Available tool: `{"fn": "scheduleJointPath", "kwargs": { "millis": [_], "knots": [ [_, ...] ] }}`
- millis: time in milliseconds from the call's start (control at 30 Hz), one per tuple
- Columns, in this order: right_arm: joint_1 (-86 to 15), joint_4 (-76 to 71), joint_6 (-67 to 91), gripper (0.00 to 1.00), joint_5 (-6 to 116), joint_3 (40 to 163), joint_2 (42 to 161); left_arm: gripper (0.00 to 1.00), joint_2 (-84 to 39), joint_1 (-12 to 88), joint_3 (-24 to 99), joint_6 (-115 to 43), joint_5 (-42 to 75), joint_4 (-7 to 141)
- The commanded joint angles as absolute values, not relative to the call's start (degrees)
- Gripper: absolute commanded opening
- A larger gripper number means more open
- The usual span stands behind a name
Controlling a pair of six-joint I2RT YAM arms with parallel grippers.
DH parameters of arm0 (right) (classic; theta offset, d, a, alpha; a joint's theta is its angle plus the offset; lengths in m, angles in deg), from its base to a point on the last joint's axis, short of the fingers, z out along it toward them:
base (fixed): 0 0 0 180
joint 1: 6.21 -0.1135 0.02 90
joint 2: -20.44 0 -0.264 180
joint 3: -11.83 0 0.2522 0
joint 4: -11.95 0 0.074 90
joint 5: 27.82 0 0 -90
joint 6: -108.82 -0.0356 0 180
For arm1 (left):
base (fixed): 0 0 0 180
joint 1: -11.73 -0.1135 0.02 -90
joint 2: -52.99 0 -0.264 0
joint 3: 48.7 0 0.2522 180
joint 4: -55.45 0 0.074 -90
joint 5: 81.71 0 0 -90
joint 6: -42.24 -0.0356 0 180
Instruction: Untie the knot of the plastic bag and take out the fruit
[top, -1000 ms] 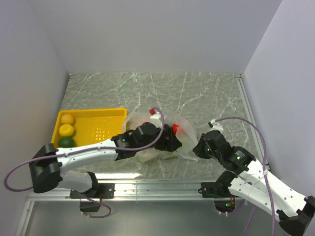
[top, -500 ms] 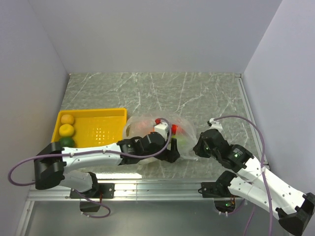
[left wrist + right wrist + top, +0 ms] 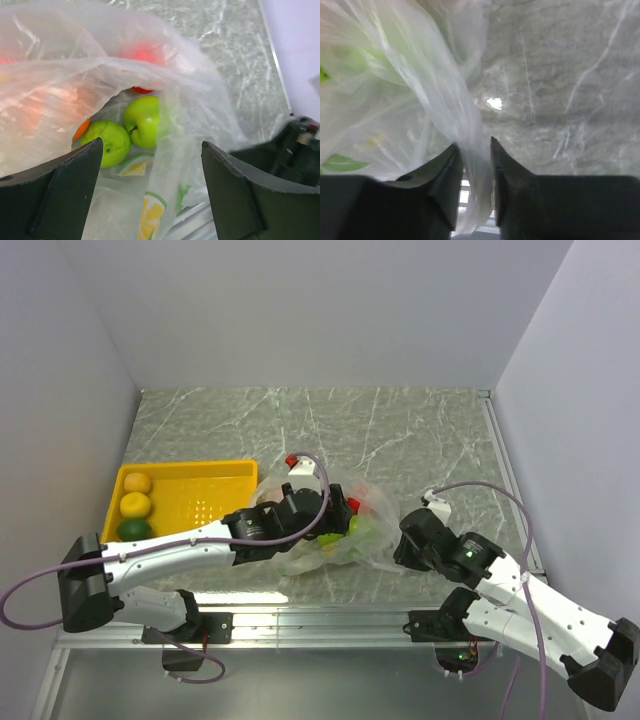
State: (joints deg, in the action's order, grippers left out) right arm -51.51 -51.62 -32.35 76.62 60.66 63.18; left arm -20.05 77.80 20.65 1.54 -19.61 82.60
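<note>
The plastic bag (image 3: pixel 378 540) lies crumpled at the table's middle front. My left gripper (image 3: pixel 337 516) hangs over it, open and empty. In the left wrist view the gripper (image 3: pixel 152 146) stands at the bag's mouth (image 3: pixel 100 75). Inside lie two light green fruits (image 3: pixel 142 120), an orange one (image 3: pixel 80 131) and a red one (image 3: pixel 142 52). Green fruit (image 3: pixel 360 530) and red fruit (image 3: pixel 353 505) also show from above. My right gripper (image 3: pixel 403 540) is partly open around a twisted strip at the bag's right edge (image 3: pixel 470 120). I cannot make out the knot.
A yellow tray (image 3: pixel 190 468) stands at the left with two yellow fruits (image 3: pixel 136 493) and a dark green one (image 3: pixel 133 529). White walls close in the table on three sides. The metal front rail (image 3: pixel 330 618) runs just below the bag.
My left gripper dipped toward the front edge, then came back up over the bag. The bag shifted and the green fruits now show. The right gripper began to open.
</note>
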Motion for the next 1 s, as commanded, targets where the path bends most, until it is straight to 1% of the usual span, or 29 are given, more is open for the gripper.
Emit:
{"fn": "scheduleJointPath", "kwargs": {
  "millis": [0, 67, 100, 167, 300, 400, 567, 733, 967],
  "knots": [
    [-52.2, -56.0, -37.0, 0.44, 81.0, 61.7, 60.8, 0.85, -22.7, 77.2, 23.2, 2.4, -20.5, 84.6],
    [-52.6, -56.3, -35.8, 0.53, 81.8, 64.8, 58.9, 0.85, -22.9, 77.2, 22.8, 2.5, -20.1, 83.5],
    [-52.7, -56.0, -35.1, 0.59, 81.7, 66.1, 58.2, 0.85, -22.9, 77.2, 22.7, 2.5, -20.0, 82.8],
    [-52.8, -54.6, -32.7, 0.63, 81.1, 70.6, 57.3, 0.85, -22.5, 77.2, 22.8, 2.5, -20.6, 82.9],
    [-53.4, -52.9, -30.7, 0.63, 80.2, 77.8, 58.7, 0.85, -21.4, 77.1, 22.5, 2.8, -21.4, 83.3],
    [-53.9, -53.7, -30.6, 0.64, 82.5, 83.5, 60.9, 0.85, -20.5, 77.1, 22.1, 3.1, -21.9, 83.3],
    [-54.2, -49.3, -30.6, 0.67, 79.2, 84.6, 68.1, 0.85, -19.4, 76.9, 21.0, 4.6, -22.6, 84.2],
    [-57.4, -49.2, -32.4, 0.68, 83.9, 88.6, 75.4, 0.84, -17.9, 76.9, 19.8, 5.5, -23.3, 84.9],
    [-57.4, -43.3, -37.5, 0.72, 85.1, 82.6, 83.9, 0.84, -18.1, 76.8, 19.0, 5.6, -21.2, 83.4]
  ]
}}
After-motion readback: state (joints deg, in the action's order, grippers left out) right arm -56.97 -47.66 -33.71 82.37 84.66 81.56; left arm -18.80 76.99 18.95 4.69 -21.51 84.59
